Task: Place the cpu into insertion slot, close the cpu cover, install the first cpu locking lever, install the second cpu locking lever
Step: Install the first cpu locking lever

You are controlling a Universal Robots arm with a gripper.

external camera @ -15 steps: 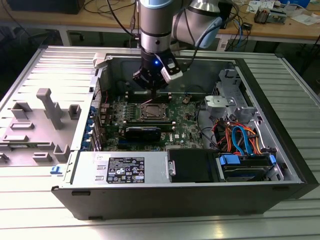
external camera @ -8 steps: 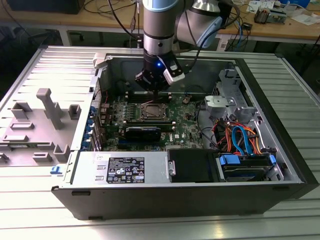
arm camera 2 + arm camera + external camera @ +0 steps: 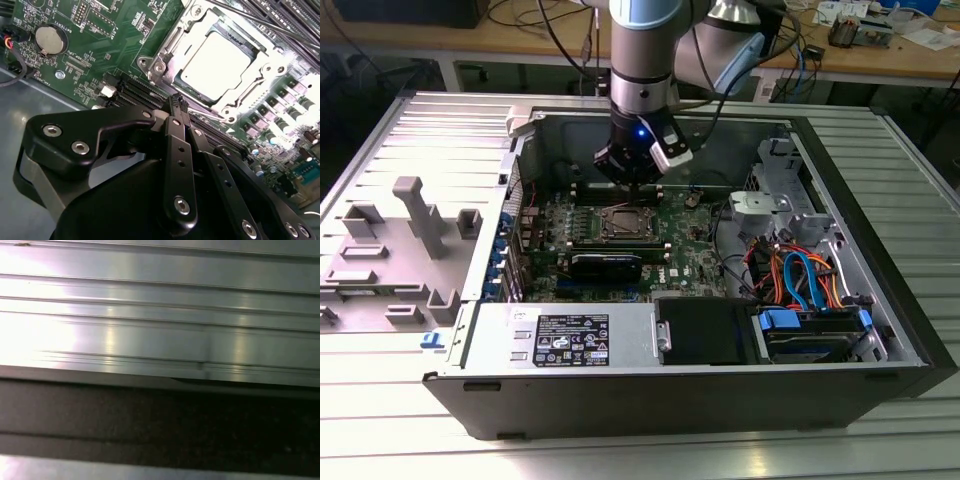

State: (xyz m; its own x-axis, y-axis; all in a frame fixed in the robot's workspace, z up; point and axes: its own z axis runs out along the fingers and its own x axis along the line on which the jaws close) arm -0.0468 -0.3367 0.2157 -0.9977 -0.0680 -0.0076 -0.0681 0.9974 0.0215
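One cpu [image 3: 215,62] lies flat in the insertion slot [image 3: 192,97] on the green motherboard [image 3: 100,60], with the cpu cover [image 3: 176,42] framing its edges. The end effector [image 3: 176,102], its fingers [image 3: 179,165] pressed together and holding nothing, hovers just beside the socket. One round coin battery [image 3: 50,40] sits nearby. The open computer case [image 3: 650,395] rests on a ribbed metal surface [image 3: 410,420] and bears one printed label [image 3: 570,340], unreadable.

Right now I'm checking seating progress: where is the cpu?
The cpu sits in the insertion slot on the green motherboard, mid-case in the exterior view, under the cpu cover. The gripper hovers beside it.
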